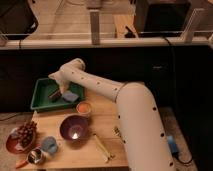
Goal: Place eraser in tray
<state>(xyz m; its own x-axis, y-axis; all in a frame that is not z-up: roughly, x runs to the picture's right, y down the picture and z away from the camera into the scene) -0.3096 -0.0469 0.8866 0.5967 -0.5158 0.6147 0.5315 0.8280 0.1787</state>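
White arm stretched left, pincer seemingly pointing down

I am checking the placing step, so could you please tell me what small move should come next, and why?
Probably leave the eraser and lift the end effector straight up. The eraser seems to lie inside the green tray already, the end effector is low over it, and a blue block sits close beside, so moving sideways might knock it.

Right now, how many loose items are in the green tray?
2. The eraser is near the middle of the tray, at the gripper; a blue block sits image-right of it. The arm covers the tray's far right corner, so another could be hidden.
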